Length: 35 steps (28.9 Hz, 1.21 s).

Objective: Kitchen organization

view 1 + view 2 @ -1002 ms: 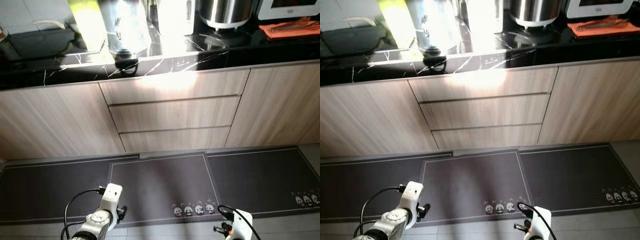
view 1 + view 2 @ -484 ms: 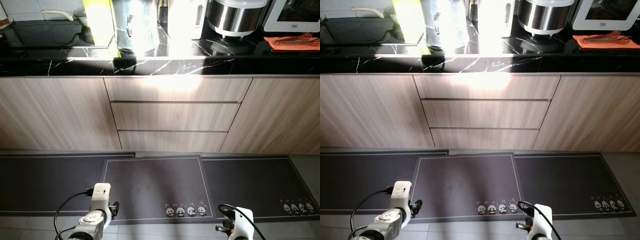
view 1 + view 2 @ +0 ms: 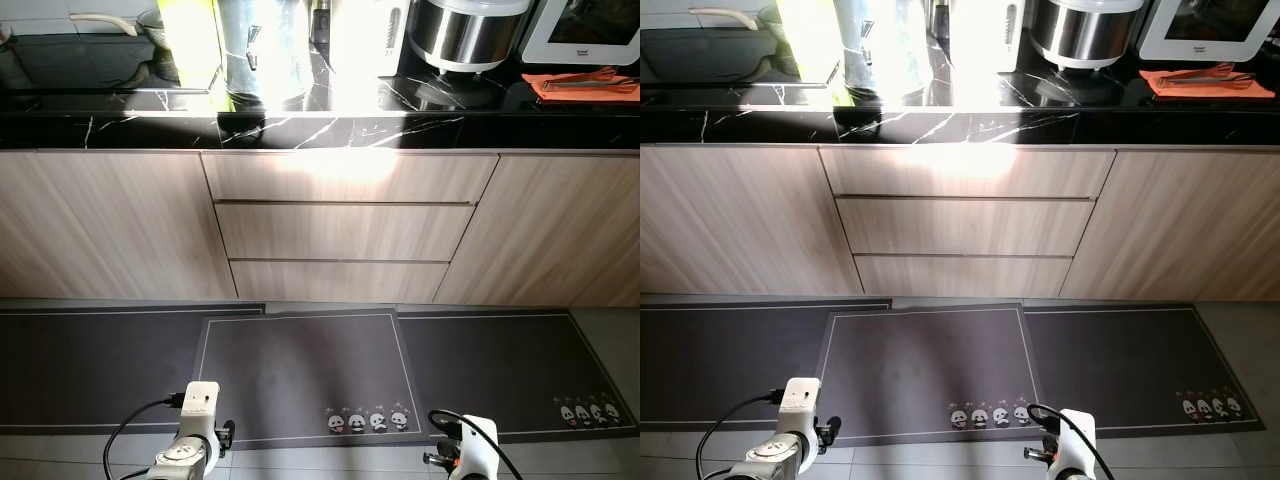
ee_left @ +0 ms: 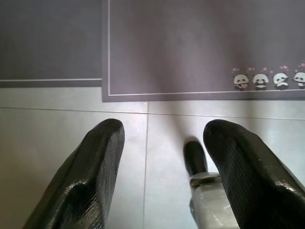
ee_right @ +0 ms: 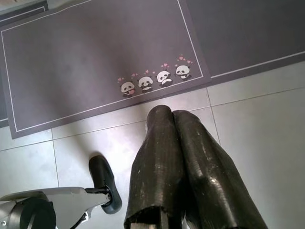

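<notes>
A black marble countertop (image 3: 330, 125) carries a tall steel pot (image 3: 262, 50), a white appliance (image 3: 368, 35), a silver rice cooker (image 3: 468, 30), a white microwave (image 3: 590, 25) and an orange cloth (image 3: 585, 85). A pan (image 3: 150, 25) sits at the far left on a dark cooktop. Both arms hang low near the floor, well short of the counter. My left gripper (image 4: 162, 131) is open, its fingers spread over floor tiles and the mat's edge. My right gripper (image 5: 171, 114) is shut with nothing in it, above the tiles.
Below the counter are wooden cabinet doors and three drawers (image 3: 345, 230). A grey floor mat (image 3: 300, 370) with small panda prints (image 3: 362, 422) lies along the cabinets. My black gripper fingers hang above pale tiles beside the mat.
The camera has swung and levelled, so the counter now runs straight across the picture. Both arms still hang idle and sit slightly lower in the picture.
</notes>
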### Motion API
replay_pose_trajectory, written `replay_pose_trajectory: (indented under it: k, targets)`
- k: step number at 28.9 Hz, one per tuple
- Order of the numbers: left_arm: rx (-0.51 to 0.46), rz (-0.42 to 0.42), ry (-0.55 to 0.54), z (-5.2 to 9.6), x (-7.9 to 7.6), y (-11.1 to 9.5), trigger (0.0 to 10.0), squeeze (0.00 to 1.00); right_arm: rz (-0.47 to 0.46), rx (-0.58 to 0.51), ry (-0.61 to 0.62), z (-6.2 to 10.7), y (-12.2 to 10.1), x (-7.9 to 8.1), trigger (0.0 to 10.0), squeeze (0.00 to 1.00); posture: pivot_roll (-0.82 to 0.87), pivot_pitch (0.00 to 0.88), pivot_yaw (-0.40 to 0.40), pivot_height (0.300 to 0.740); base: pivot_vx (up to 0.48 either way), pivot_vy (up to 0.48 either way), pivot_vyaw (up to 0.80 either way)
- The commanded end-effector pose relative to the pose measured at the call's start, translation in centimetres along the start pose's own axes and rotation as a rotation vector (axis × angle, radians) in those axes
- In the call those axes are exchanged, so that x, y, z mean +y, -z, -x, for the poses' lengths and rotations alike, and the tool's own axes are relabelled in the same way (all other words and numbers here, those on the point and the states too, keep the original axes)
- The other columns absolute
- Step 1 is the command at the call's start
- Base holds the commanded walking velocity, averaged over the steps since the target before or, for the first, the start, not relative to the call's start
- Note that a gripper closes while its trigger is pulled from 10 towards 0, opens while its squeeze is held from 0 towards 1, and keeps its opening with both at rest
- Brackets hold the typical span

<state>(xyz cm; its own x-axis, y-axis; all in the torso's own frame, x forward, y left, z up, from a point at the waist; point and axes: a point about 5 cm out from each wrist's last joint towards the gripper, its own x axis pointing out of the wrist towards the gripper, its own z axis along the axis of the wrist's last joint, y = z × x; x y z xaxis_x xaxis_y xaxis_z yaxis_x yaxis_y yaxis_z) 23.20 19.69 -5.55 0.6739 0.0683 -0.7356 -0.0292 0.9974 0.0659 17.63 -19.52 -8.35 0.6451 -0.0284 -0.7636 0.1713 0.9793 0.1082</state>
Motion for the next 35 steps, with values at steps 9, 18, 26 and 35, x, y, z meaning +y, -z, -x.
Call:
replay_pose_trajectory:
  k: [9, 18, 26, 35]
  targets:
    - [0.012, 0.0, 0.002, 0.05, 0.32, 0.25, 10.0, 0.0, 0.001, 0.02, 0.016, 0.34, 1.04, -0.32, 10.0, 0.0, -0.07, 0.0, 0.036, 0.74, 0.0, 0.0, -0.38]
    - [-0.001, 0.014, 0.004, -0.01, -0.13, 0.01, 10.0, 0.0, 0.027, 0.008, 0.002, 0.24, 0.64, -0.17, 10.0, 0.0, -0.07, 0.0, 0.028, 0.74, 0.0, 0.0, 0.0]
    - [0.0, 0.015, -0.003, -0.05, -0.21, -0.15, 10.0, 0.0, 0.02, 0.011, -0.001, 0.19, 0.69, 0.07, 10.0, 0.0, -0.07, 0.0, 0.029, 0.74, 0.0, -0.452, 0.5]
    - [-0.003, 0.017, -0.003, -0.08, -0.21, -0.3, 10.0, 0.0, 0.026, 0.022, -0.005, 0.34, 1.15, 0.03, 10.0, 0.0, -0.08, 0.0, 0.03, 0.74, 0.0, -0.469, 0.0]
